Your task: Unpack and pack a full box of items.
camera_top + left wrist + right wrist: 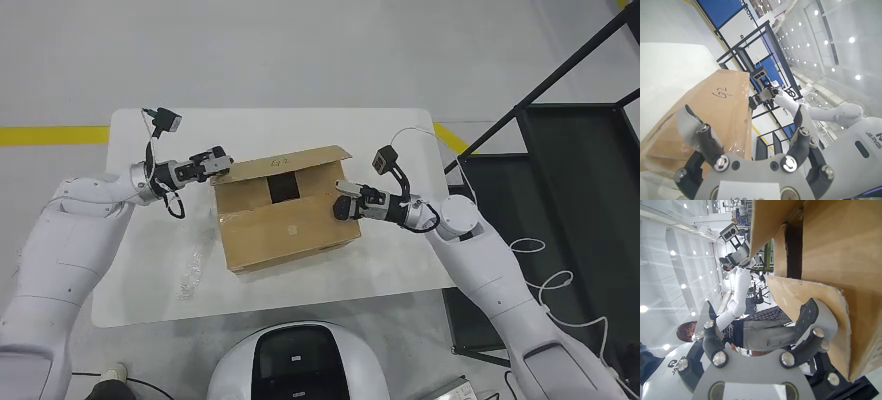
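Note:
A brown cardboard box (285, 210) stands in the middle of the white table (390, 260). Its far top flap stands raised and the near one lies nearly flat, with a dark gap (285, 187) between them at the centre. My left gripper (212, 163) is open at the box's far left corner; in the left wrist view one of its fingers (687, 121) rests against the taped flap (719, 102). My right gripper (345, 200) is open at the box's right side. In the right wrist view one ribbed finger (807, 319) lies against a flap's edge (810, 291), the other finger (706, 315) stands free.
A crumpled piece of clear plastic film (190, 272) lies on the table left of the box. A black metal rack (560, 160) stands close to the table's right edge. A yellow floor line (50, 135) runs behind the table.

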You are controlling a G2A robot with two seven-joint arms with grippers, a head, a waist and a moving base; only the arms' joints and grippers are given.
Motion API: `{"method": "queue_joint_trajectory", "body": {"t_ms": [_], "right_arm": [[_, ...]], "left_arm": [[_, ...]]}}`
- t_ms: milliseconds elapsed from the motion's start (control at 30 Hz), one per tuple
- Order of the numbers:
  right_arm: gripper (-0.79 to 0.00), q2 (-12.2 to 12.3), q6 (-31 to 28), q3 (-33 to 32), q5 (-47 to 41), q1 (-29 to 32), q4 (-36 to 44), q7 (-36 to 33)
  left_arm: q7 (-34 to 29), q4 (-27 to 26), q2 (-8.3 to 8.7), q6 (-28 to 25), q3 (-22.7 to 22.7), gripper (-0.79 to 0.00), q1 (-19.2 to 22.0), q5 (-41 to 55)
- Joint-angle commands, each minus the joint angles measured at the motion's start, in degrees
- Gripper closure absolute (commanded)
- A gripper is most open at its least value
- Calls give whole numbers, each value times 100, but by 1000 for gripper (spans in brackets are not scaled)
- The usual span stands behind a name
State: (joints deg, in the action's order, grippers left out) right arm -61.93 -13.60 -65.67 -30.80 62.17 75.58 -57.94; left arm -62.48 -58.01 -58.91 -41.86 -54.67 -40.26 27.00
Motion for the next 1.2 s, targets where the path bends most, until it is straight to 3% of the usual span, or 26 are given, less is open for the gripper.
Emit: {"method": "queue_joint_trajectory", "body": {"t_ms": [0,200,700,933,1167], "right_arm": [[-785,6,10,-47,-35,15,1,-6],[-785,5,200,-82,-30,-43,-6,-26],[-785,-219,482,492,394,-965,-859,393],[-785,-267,547,575,594,-1156,-1115,471],[-785,-276,594,625,805,-1155,-1020,379]], "left_arm": [[-183,-56,36,187,113,-785,11,-1],[-465,-78,117,469,415,-785,58,1],[-341,-79,291,345,767,-785,124,137],[-299,-168,469,303,599,-785,-14,498],[-326,-343,759,330,135,-785,-351,708]]}}
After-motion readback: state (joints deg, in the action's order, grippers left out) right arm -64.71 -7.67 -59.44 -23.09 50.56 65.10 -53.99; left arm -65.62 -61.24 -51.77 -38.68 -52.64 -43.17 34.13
